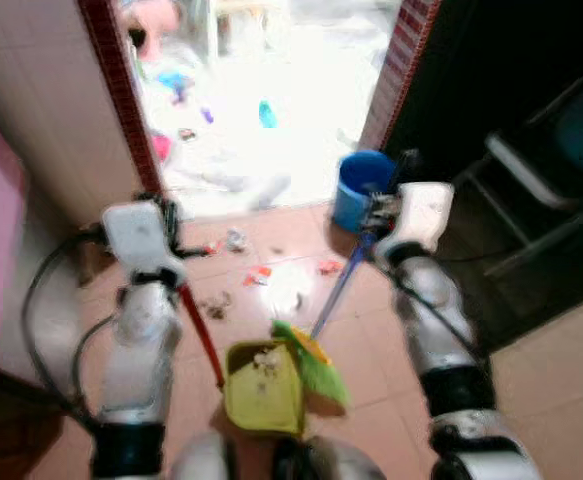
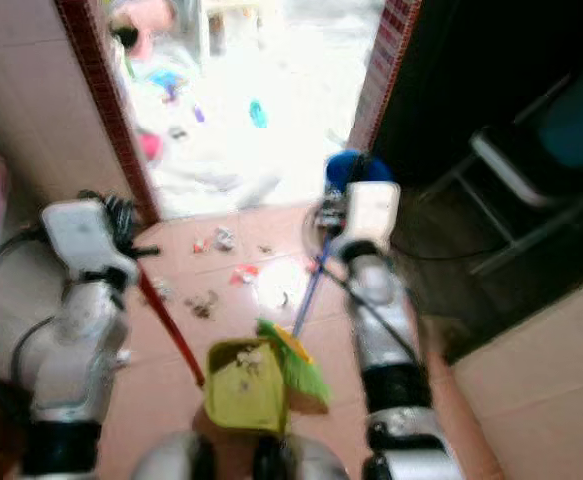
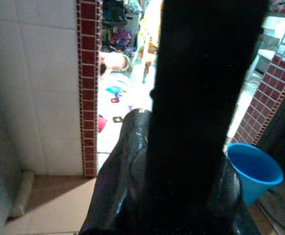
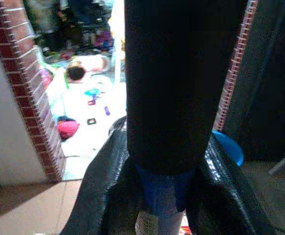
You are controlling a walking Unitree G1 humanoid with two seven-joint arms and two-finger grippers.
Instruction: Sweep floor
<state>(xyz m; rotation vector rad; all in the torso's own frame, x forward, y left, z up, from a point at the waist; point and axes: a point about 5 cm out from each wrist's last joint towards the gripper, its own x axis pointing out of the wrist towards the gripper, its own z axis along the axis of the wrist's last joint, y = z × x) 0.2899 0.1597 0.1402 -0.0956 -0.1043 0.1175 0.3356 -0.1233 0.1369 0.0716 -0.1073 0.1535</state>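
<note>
The floor point(image 1: 531, 380) has pinkish-brown tiles. Ahead is a doorway with red brick edges point(image 1: 121, 100), and bright light comes through it. A white tiled wall point(image 1: 41, 110) stands left. A dark chair point(image 1: 541, 190) sits right.

1 dustpan point(image 1: 262, 398), yellow-green, w/ 1 red handle point(image 1: 200, 336). 1 broom point(image 1: 314, 365), green bristles, 1 blue shaft point(image 1: 339, 286). 1 blue bucket point(image 1: 362, 186) by doorway's right edge. 2 silver arms, 2 grippers: left point(image 1: 171, 232), right point(image 1: 378, 208). Approx 5–6 scraps on tiled floor point(image 1: 371, 390) betw. dustpan and doorway: 2 red point(image 1: 260, 273), rest pale or grey; blur prevents exact count. 1 chair point(image 1: 531, 190) at right edge. 2 brick door jambs point(image 1: 121, 90).
</note>
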